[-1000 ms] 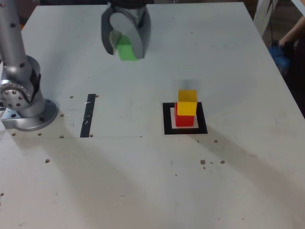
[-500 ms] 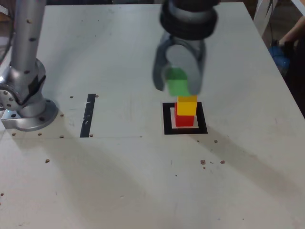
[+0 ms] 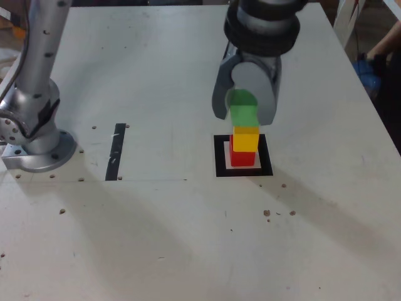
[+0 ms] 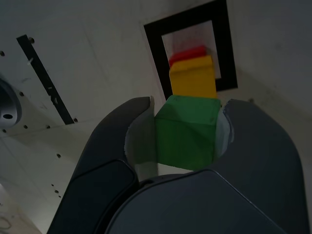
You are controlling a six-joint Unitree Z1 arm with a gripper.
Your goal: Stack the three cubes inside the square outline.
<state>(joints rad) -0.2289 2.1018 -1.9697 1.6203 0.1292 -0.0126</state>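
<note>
Two thirds of the stack looks to be in place. Ahead of the gripper (image 3: 250, 103) and lower than its fingertips, the red cube (image 3: 242, 158) sits inside the square outline (image 3: 220, 157) as the base, and the yellow cube (image 3: 246, 139) rests on top of it, a little offset by the look of the exterior view. What is left is the green cube (image 4: 187, 131) — it is up between the fingers, and in the exterior view it overlaps the top of the yellow one. Whether the two already touch, I cannot tell; the wrist view shows the yellow cube just beyond the green one, so some lining up may still be needed before letting go. After that, only the release and a clean retreat should remain, and a sideways nudge on the way out could upset the tower.

As for the tool, its jaws stand partly apart, about as wide as the cube between them, with a pad on either side of the green block. It reads as a firm grasp, the cube roughly level. Nothing else appears to be in the grip. The black strip (image 3: 116, 152) lies on the table (image 3: 156, 251), well off to one side of the gripper, toward the exterior view's left.
</note>
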